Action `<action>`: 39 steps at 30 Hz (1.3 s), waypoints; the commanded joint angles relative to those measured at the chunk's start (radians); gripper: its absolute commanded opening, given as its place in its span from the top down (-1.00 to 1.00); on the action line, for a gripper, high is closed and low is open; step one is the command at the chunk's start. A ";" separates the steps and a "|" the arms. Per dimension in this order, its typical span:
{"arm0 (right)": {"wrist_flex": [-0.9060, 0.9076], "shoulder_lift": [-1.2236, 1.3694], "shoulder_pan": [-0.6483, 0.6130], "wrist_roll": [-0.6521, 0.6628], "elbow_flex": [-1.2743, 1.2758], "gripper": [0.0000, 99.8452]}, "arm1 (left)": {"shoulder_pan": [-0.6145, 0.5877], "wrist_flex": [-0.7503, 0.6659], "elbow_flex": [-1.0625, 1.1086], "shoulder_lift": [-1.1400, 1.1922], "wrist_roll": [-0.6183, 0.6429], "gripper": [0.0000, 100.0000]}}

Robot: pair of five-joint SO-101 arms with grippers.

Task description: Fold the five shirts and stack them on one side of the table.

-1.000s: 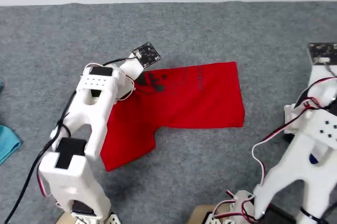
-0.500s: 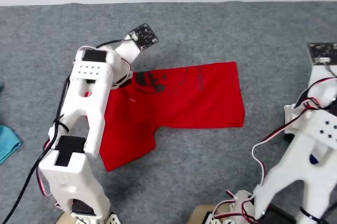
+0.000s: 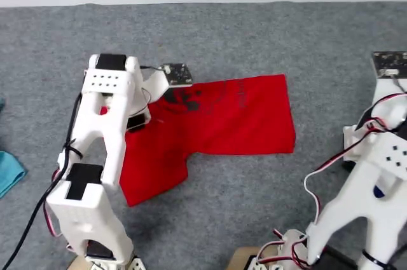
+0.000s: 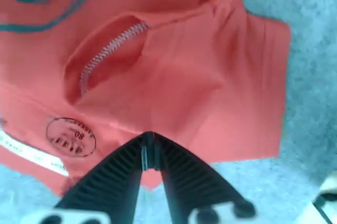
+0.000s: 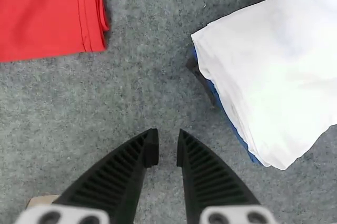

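We see the red shirt (image 3: 222,121) lying flat in the middle of the grey-carpeted table (image 3: 254,41), its body reaching right and one sleeve pointing toward the near left. The left gripper (image 4: 149,147) sits over the shirt's left part, just beside the collar opening (image 4: 105,55), with its jaws pressed tip to tip; we cannot tell whether any cloth is caught between them. The right gripper (image 5: 163,147) hangs over bare carpet with only a narrow gap between its jaws and nothing in them. It is between the red shirt's right edge and a folded pile at the right. There, a white shirt (image 5: 268,66) lies on a blue shirt (image 5: 231,124). A teal cloth (image 3: 9,171) lies at the left edge.
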 commanded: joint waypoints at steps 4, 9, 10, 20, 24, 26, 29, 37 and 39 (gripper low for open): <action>-0.004 -0.033 0.010 0.003 -0.005 0.86 | -0.005 -0.315 0.163 -0.005 -0.008 0.99; 0.005 -0.042 0.013 0.006 -0.005 0.86 | -0.052 -0.465 0.170 -0.005 -0.008 0.99; 0.005 -0.042 0.015 0.006 -0.005 0.86 | -0.066 -0.489 0.170 -0.005 -0.008 0.99; 0.005 -0.042 0.013 0.003 -0.005 0.86 | -0.133 -0.520 0.130 0.077 -0.008 0.99; 0.019 -0.042 0.013 0.006 -0.005 0.86 | -0.132 -0.382 0.036 0.057 -0.008 0.99; 0.025 -0.042 0.010 0.003 -0.005 0.86 | -0.127 -0.318 -0.013 0.037 -0.008 0.99; 0.025 -0.042 0.010 0.002 -0.005 0.86 | -0.115 -0.252 -0.062 -0.003 -0.008 0.99; 0.025 -0.042 0.010 0.000 -0.005 0.86 | -0.021 -0.100 -0.038 -0.037 -0.008 0.99; 0.025 -0.042 0.010 0.000 -0.005 0.86 | -0.014 -0.157 -0.007 0.012 -0.008 0.99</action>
